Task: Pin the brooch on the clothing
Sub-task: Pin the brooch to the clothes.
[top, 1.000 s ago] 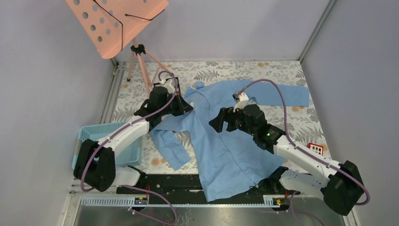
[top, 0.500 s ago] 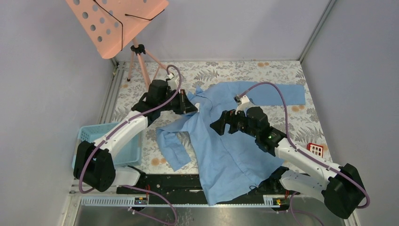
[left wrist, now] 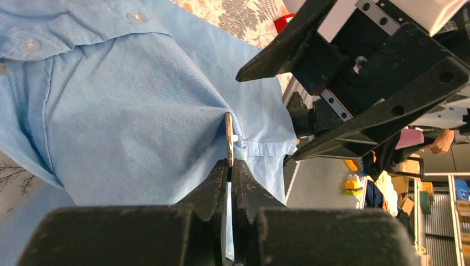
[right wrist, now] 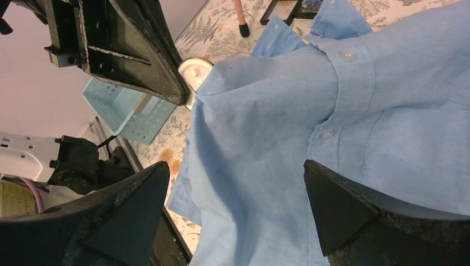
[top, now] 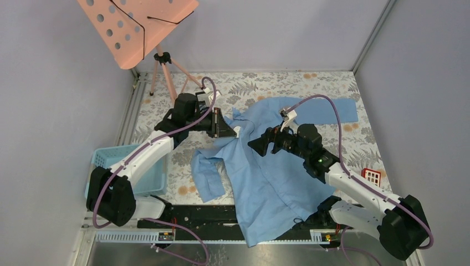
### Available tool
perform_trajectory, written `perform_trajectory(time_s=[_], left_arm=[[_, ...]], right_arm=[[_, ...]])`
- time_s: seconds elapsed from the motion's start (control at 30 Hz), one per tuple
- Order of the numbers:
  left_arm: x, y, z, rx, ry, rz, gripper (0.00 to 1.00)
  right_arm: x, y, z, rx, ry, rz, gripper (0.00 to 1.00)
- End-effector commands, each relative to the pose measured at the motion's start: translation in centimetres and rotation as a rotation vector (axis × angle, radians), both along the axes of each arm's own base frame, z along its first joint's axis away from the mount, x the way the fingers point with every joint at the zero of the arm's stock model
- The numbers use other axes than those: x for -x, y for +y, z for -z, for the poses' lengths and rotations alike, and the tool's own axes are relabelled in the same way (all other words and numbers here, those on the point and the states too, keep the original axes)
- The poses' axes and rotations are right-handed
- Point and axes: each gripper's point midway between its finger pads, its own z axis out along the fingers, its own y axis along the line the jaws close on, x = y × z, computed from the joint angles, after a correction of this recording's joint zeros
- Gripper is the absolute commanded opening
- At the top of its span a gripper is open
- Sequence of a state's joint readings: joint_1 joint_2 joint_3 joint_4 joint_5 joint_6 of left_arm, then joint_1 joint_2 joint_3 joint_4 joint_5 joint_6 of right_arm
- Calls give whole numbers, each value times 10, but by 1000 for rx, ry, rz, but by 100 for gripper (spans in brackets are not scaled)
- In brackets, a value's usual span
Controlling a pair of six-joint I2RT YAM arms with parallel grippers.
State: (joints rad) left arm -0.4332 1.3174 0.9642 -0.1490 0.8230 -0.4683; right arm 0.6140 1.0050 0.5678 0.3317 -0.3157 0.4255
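The left fingers [left wrist: 213,185] are pressed together on the brooch [left wrist: 229,138]. Their own camera sees it edge-on, a thin pale disc standing straight up out of the tips. The shirt [left wrist: 127,111] rises in a taut ridge to the brooch on the side away from the right arm. I cannot tell whether cloth is nipped in with it.

The right wrist view shows the brooch [right wrist: 195,71] face-on instead. It is round and white, sitting at the tip of the left fingers [right wrist: 138,55], with a peak of shirt [right wrist: 360,111] drawn up against it. The right fingers [right wrist: 133,205] are spread wide at the bottom corners of that view and grip nothing. Blue cloth with a buttoned placket fills the gap between them.

From above, the two pairs of fingers face each other over the chest of the shirt [top: 271,183]. The left fingers [top: 221,123] have the brooch [top: 236,132] at their tip, and the right fingers [top: 258,145] are near them but apart. Only this view takes in the whole garment. It lies spread on the flowered desk [top: 332,83], one sleeve stretched out beyond the right fingers and the hem hanging over the near edge.

A blue basket [top: 105,158] sits behind the left fingers, beside that arm. The left wrist camera does not see it, but the right one does [right wrist: 133,116]. Most of a pink stand [top: 136,27] shows only from above.
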Motion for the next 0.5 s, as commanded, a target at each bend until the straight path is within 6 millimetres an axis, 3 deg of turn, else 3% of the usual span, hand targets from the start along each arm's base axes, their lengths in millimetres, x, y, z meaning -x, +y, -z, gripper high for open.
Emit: perform_trajectory(time_s=[0.0,0.47], left_arm=[[16,-4,-42,90,-111,117,0],[52,-10,-54,139,-124,272,0]], right_arm=[[2,13,-34,-56,-87,-96,98],[2,25,-48,-97,-96,-163,94]])
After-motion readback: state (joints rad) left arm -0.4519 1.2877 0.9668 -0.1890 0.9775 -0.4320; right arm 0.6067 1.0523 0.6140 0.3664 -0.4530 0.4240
